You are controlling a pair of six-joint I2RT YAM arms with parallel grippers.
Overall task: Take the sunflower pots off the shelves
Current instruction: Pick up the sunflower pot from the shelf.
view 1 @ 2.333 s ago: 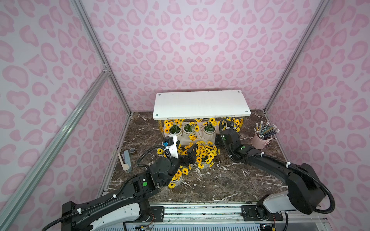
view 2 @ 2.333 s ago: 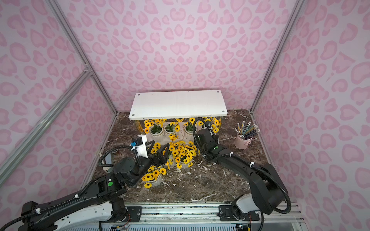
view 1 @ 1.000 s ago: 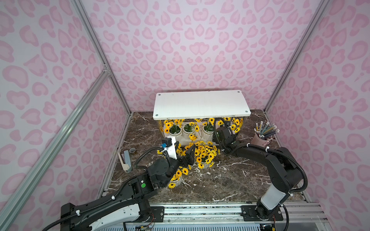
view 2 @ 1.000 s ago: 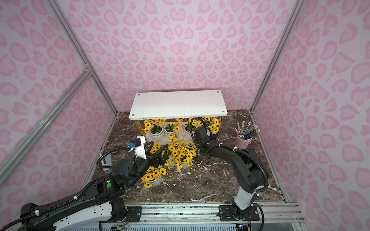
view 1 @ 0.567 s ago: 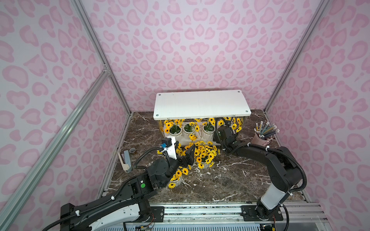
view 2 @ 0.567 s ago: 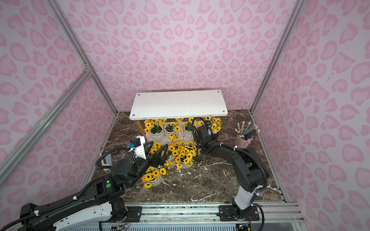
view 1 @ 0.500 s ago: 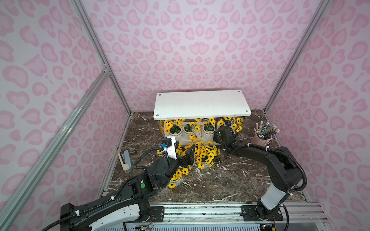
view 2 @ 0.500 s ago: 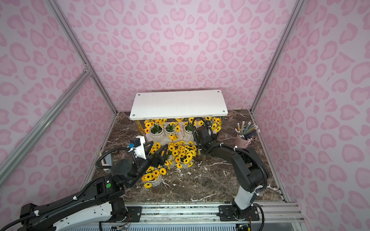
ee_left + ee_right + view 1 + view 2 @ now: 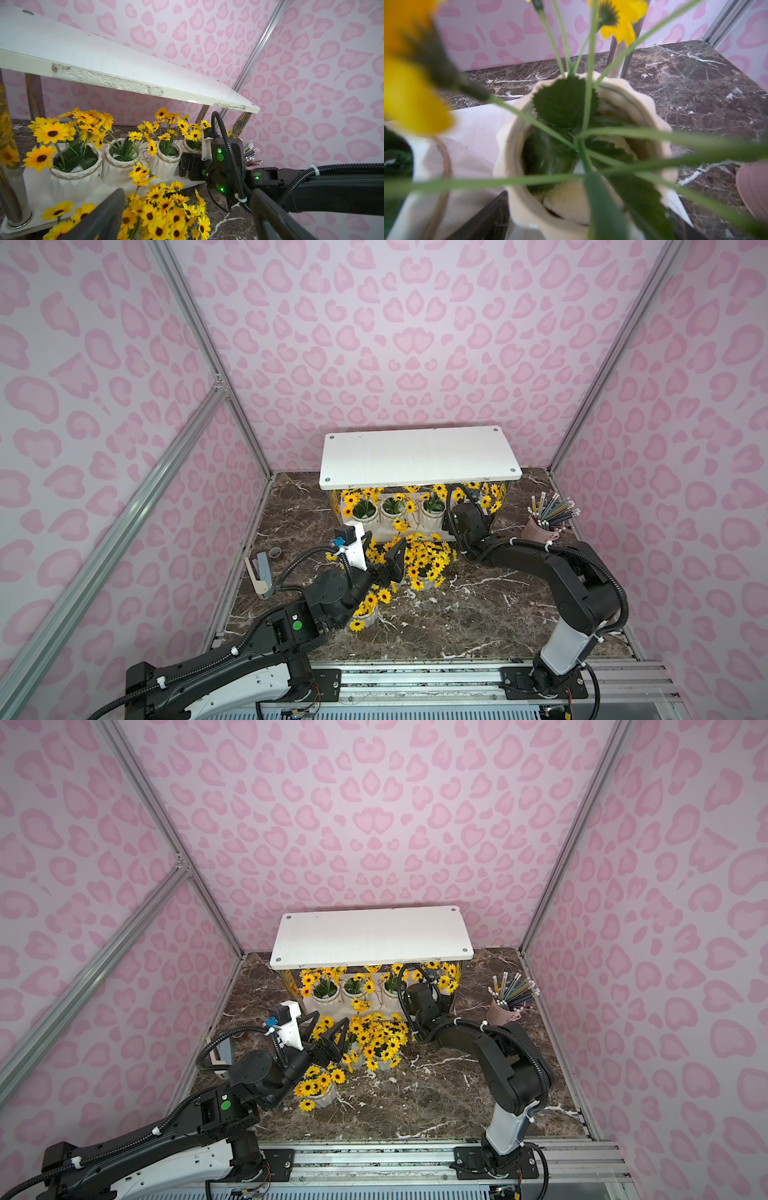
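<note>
The shelves point(image 9: 415, 456) are a white two-tier rack with a bare top board. On the lower board point(image 9: 37, 180) stand sunflower pots point(image 9: 365, 514) in a row, white and ribbed. My right gripper point(image 9: 581, 228) is open at the row's right end, one dark finger point(image 9: 488, 218) beside the end pot point(image 9: 517, 199), which sits between the jaws. More pots point(image 9: 424, 564) cluster on the floor in front of the rack, and one pot point(image 9: 368, 614) stands beside my left arm. My left gripper point(image 9: 384, 556) hangs open over that cluster, holding nothing.
A pink bucket of pencils point(image 9: 540, 531) stands right of the rack, close to my right arm point(image 9: 519, 560). A grey tool point(image 9: 262, 572) and a small roll point(image 9: 274, 551) lie by the left wall. Chrome legs point(image 9: 12, 176) flank the lower board. Pink walls enclose three sides.
Since the earliest frames my right gripper has sunk a little at the right end of the lower shelf. Over the last second only my right arm has moved slightly.
</note>
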